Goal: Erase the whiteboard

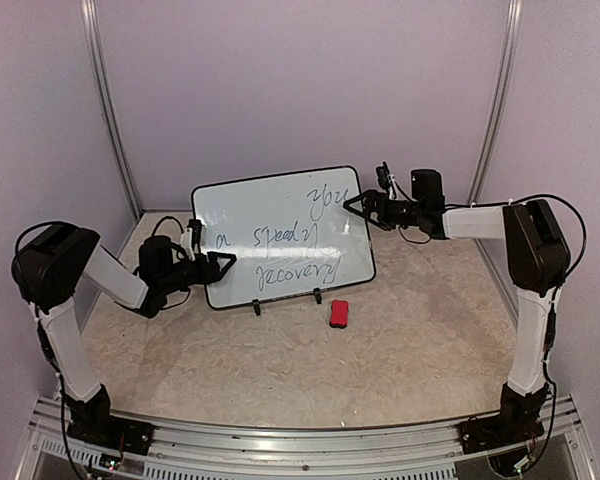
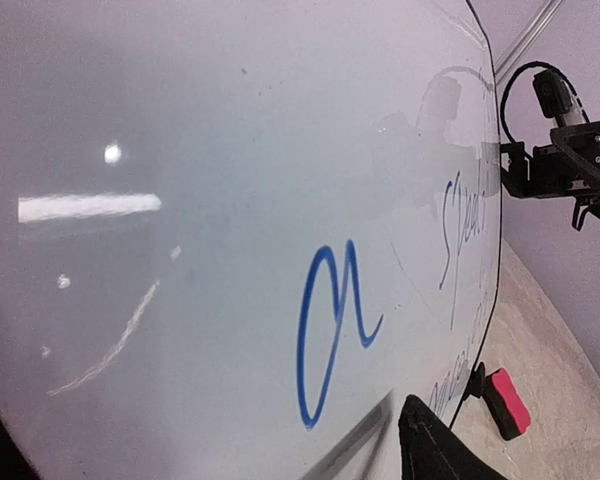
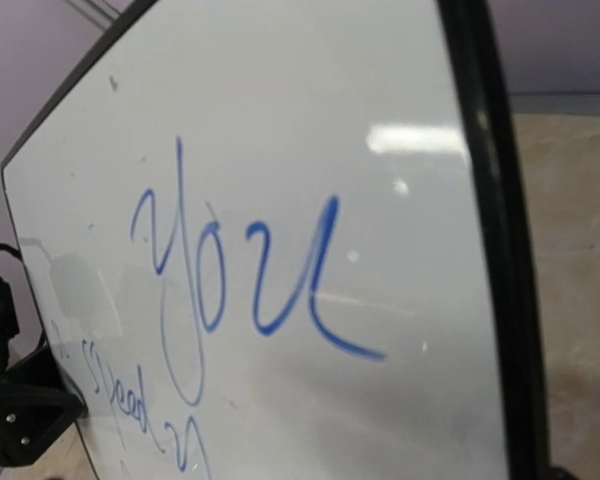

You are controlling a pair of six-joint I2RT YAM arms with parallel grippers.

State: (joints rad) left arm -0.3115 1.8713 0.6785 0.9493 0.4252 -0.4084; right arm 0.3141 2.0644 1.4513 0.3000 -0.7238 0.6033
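The whiteboard (image 1: 280, 215) stands at the centre of the overhead view, propped on small black feet and leaning back. That puts its written face toward the arms at the bottom of the frame, within reach of both. Blue handwriting runs from the upper right of the board down to its lower middle, so by my judgement most of the wiping is still to be done. The red eraser (image 1: 339, 313) lies flat on the table (image 1: 280, 380), just below the board's lower right corner, with nothing touching it. The left gripper (image 1: 223, 264) sits at the board's left edge, low down. Its wrist view shows only one dark finger (image 2: 430, 450) at the bottom of the frame, close to the surface, but the gripper is partly open and does not grip the rim. The right gripper (image 1: 352, 205) is at the board's upper right edge with its fingers spread wide in a V. Whether they touch the rim is unclear, but it looks placed to steady the board.
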